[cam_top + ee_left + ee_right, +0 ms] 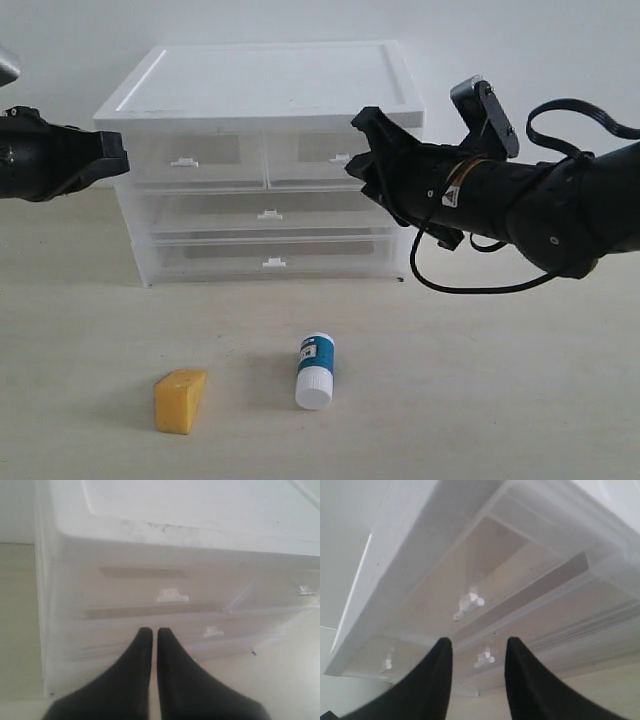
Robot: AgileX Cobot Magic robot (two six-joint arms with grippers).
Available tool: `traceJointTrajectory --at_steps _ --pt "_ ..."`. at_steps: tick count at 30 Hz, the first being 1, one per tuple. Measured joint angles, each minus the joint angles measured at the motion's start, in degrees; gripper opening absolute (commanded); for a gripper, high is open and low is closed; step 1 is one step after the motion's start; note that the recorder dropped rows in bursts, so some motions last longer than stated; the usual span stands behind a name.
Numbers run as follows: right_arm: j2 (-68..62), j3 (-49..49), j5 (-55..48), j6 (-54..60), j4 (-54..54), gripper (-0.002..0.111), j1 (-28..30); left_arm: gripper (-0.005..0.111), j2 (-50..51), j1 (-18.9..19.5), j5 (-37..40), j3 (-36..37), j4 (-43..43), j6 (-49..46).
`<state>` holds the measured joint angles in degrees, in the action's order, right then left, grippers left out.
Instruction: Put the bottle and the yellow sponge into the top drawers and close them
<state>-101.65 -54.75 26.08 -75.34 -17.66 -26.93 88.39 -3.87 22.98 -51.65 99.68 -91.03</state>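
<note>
Left end effector (151, 630): fingers pressed together, holding nothing. It hangs off the left side of the chest (270, 90), level with the top row, tips pointing at the chest front.

Right end effector (476, 642): fingers spread, nothing between them. It sits at the front of the right top drawer (310, 150), close to its tab handle (469, 604). In the right wrist view the handle lies past the fingertips, not between them. Can't tell whether there is contact.

Both top drawers look flush with the chest front, i.e. closed; the left top drawer (190, 155) looks the same. Both look empty through the translucent fronts. The two full-width drawers below are also closed.

Bottle (315, 370) lies on its side on the bench (500, 400) in front of the chest, cap toward the camera, teal label up. Yellow sponge (180, 400) is on the bench to the left of the bottle, near but not touching. Both are well apart from either arm.
</note>
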Motion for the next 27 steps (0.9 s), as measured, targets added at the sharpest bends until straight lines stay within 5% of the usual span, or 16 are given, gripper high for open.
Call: traceJointTrajectory --at_steps 27 --pt "-2.17 -0.45 6.16 -4.63 2.61 0.032 0.00 0.004 4.97 0.00 -1.21 -3.44 0.11 -1.22"
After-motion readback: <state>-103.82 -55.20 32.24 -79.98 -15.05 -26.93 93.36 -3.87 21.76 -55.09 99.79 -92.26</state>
